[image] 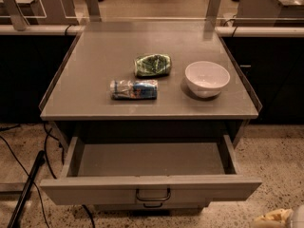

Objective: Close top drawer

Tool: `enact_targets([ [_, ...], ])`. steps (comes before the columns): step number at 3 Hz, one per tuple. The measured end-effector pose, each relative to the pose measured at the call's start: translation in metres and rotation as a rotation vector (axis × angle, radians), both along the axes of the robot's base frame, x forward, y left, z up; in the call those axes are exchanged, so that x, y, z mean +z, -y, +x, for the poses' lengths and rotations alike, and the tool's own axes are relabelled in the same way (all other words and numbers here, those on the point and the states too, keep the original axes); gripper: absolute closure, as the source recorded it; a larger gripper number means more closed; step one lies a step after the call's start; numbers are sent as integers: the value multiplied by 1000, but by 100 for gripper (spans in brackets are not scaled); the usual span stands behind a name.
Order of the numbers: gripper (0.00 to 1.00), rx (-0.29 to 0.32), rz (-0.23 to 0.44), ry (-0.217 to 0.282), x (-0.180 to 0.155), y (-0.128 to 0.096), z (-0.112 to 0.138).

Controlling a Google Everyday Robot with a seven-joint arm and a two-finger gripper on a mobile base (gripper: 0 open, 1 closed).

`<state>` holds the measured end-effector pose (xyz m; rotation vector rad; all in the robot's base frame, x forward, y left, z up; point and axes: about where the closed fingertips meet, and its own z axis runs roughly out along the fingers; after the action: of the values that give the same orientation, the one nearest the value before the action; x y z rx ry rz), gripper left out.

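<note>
The top drawer [95, 188] of the grey cabinet is pulled far out toward me. Its shallow tray [152, 159] is empty. Its long flat front panel carries one small dark loop handle [153, 195] at the centre. Only a pale part of my gripper [274, 218] shows, at the bottom right corner of the camera view. It is low, to the right of the drawer front and apart from it.
On the cabinet top [95, 70] lie a green crumpled bag [152, 64], a blue-and-clear packet [134, 89] and a white bowl [207, 78]. A second handle [153, 205] shows just below the open drawer. Cables [19, 165] and a dark pole [26, 189] lie on the floor at left.
</note>
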<state>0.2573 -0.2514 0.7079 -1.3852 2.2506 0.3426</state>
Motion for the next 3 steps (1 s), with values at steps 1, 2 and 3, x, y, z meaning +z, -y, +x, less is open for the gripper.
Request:
enact_targets([
  [1, 100, 60, -25, 69, 1, 1, 5],
  [2, 100, 60, -25, 69, 1, 1, 5],
  [3, 100, 52, -11, 118, -4, -1, 11],
])
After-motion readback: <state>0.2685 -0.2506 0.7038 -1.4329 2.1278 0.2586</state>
